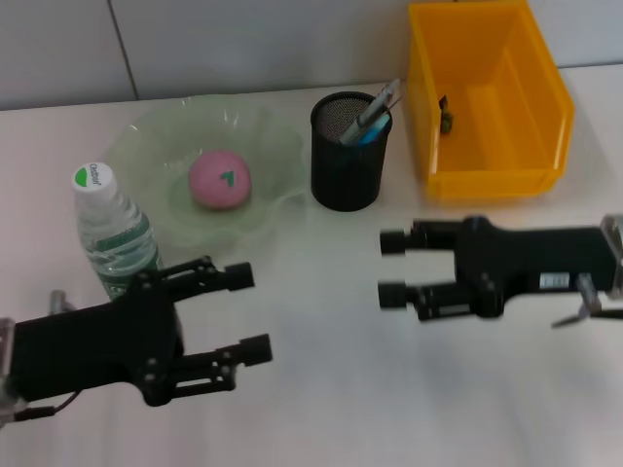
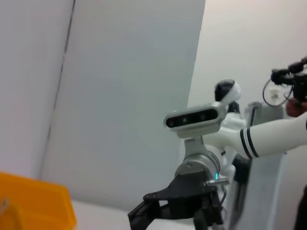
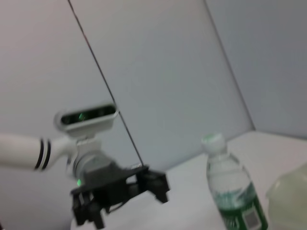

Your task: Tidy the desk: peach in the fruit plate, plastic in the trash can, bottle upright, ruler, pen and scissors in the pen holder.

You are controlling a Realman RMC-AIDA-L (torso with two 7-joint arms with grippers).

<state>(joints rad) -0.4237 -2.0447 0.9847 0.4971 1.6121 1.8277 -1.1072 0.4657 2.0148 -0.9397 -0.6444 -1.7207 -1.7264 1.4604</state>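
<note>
The clear plastic water bottle (image 1: 115,233) with a green label stands upright, and its white-and-green cap (image 1: 93,177) carries a short printed word too small to read. The pink round peach (image 1: 220,180) shows a small dark green mark, shaped like a wedge.

A lab or test room: a bare white desk (image 1: 321,389) against plain grey panelled walls (image 1: 243,39), a yellow storage bin (image 1: 487,97), and robot arms (image 2: 273,136) with cameras fitted.
</note>
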